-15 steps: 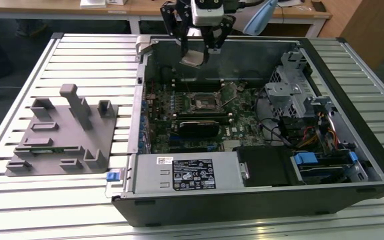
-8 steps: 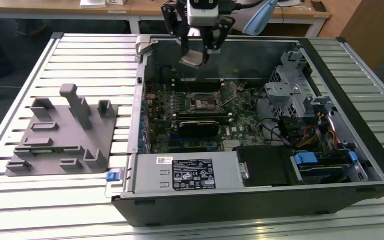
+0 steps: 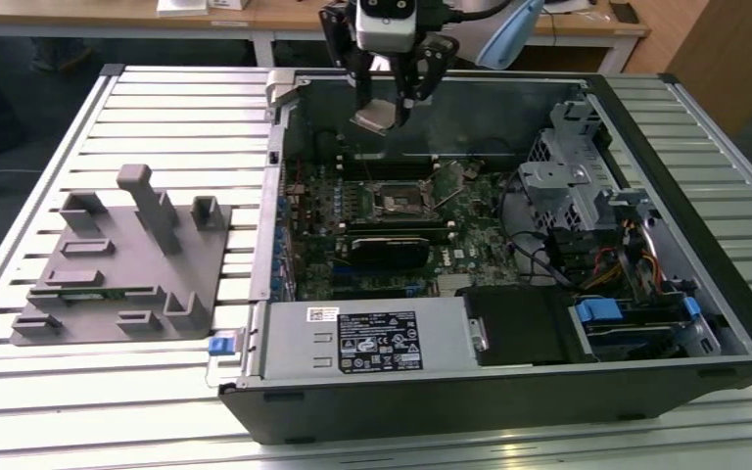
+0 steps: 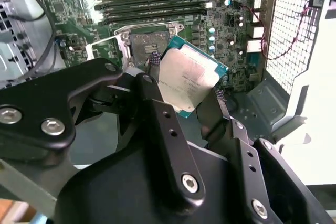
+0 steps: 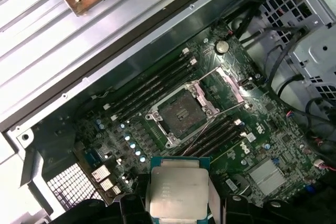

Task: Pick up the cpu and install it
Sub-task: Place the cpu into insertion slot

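The jaws pinch the cpu [image 4: 190, 80] by two opposite edges, its silvery top facing up in both wrist views. In the exterior view the gripper [image 3: 384, 106] hangs over the far side of the open computer case [image 3: 709, 245]. The motherboard socket [image 3: 394, 199] lies below and apart, at six o'clock. The grey fixture [image 3: 128, 264] sits on the slatted table [image 3: 154, 117] at eight o'clock.

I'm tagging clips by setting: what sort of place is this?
Probably a PC-assembly lab bench: an open computer case on a slatted table, a grey fixture beside it, the tool holding a cpu.
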